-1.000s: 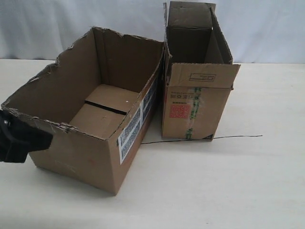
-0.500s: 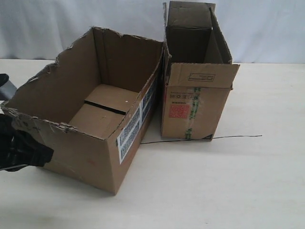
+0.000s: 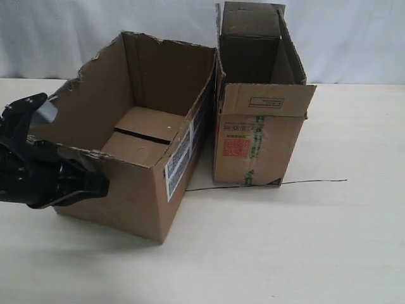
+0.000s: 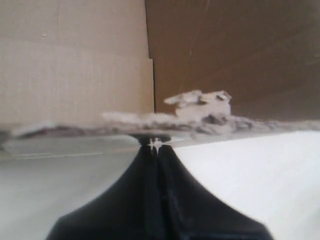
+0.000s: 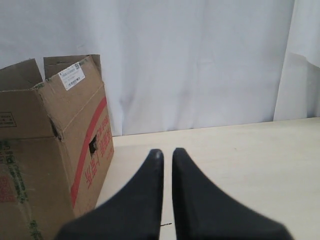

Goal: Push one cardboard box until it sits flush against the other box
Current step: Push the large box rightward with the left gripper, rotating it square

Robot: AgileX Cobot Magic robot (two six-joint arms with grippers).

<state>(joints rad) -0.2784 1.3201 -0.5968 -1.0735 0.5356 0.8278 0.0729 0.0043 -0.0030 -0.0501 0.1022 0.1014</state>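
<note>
Wide brown cardboard box [image 3: 136, 199], open at the top, with ragged torn edges round the rim. White barcode labels on the side facing its neighbour. Bottom flaps folded shut inside, a dark seam between them. Upright on the bench [image 3: 304, 240], turned at an angle.

Narrower, taller other box [image 3: 253, 142] just to the right, upright, flaps raised, front flap folded down. Red square print and green-striped tape on the front. Close together at the rear corner, wedge-shaped gap widening toward the front; not flush.

Pale wood tabletop [image 3: 316, 253] before a white curtain [image 3: 354, 38] (softly creased, evenly lit).
</note>
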